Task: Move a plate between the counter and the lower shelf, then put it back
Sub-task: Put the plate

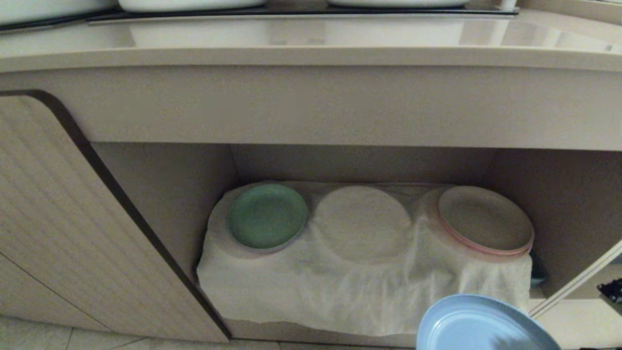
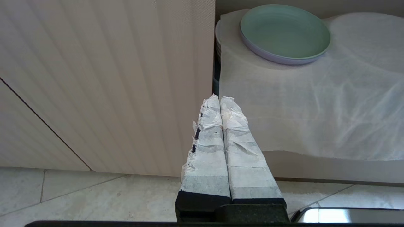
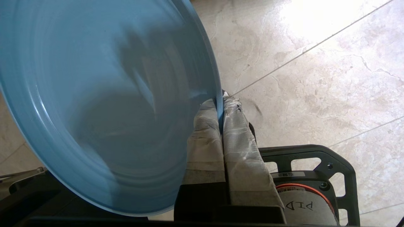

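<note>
Right hand (image 3: 221,104) pinching plate (image 1: 478,325) rim, low before lower shelf (image 1: 359,165); left hand (image 2: 220,100) pressed together, idle; next: probably carry it to worktop (image 1: 311,56).

I see the long smooth beige counter (image 1: 311,53) running across the top, with the open beige lower shelf recess (image 1: 170,189) beneath it. In that recess, a rumpled white cloth (image 1: 340,287) lies over round humps. The round green plate (image 1: 267,215) sits on the left hump, the beige pink-edged plate (image 1: 486,219) on the right one, the middle hump between them. The ribbed cabinet door (image 1: 63,233) stands left of the recess. The round glossy light-blue plate (image 1: 478,325) is in front of the shelf, lower right, above the pale tiled floor (image 3: 315,78).
</note>
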`<state>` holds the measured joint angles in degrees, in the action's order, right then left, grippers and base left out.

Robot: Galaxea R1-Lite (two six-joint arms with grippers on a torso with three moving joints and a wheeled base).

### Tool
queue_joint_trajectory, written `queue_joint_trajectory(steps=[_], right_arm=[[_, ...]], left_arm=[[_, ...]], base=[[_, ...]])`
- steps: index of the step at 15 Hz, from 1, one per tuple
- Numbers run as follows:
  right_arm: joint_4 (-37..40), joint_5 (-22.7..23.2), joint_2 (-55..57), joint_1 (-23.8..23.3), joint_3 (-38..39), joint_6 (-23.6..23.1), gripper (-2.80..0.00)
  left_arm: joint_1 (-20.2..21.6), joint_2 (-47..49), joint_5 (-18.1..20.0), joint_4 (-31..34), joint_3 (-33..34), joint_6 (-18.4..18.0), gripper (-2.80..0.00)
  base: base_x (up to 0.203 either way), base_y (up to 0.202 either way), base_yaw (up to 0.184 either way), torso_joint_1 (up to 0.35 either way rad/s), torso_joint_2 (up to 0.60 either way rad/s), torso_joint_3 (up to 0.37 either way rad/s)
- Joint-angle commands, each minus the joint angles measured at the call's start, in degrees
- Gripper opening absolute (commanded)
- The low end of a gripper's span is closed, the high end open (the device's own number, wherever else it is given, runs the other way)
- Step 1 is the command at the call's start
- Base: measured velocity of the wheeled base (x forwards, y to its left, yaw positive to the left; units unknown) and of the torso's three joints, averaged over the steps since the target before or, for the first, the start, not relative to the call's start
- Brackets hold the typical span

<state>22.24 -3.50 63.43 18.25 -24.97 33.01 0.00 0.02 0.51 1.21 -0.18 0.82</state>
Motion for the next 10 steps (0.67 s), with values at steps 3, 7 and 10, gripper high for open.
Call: queue_joint_trajectory(steps=[3, 7, 10], right_arm=[[0.22, -0.01, -1.09, 0.03, 0.2, 2.59, -2.8], [0.09, -0.02, -1.11, 0.12, 0.88, 2.94, -2.8], [0.0, 0.07, -1.11, 0.03, 0.88, 3.02, -2.8]], left_arm=[[0.0, -0.02, 0.02, 0.02, 0.01, -0.03, -2.8], [0.0, -0.02, 0.02, 0.02, 0.01, -0.03, -2.8], [0.0, -0.02, 0.02, 0.02, 0.01, -0.03, -2.8]], base=[[0.0, 0.0, 0.0, 0.0, 0.0, 0.0], [0.0, 0.0, 0.0, 0.0, 0.0, 0.0], [0.0, 0.0, 0.0, 0.0, 0.0, 0.0]])
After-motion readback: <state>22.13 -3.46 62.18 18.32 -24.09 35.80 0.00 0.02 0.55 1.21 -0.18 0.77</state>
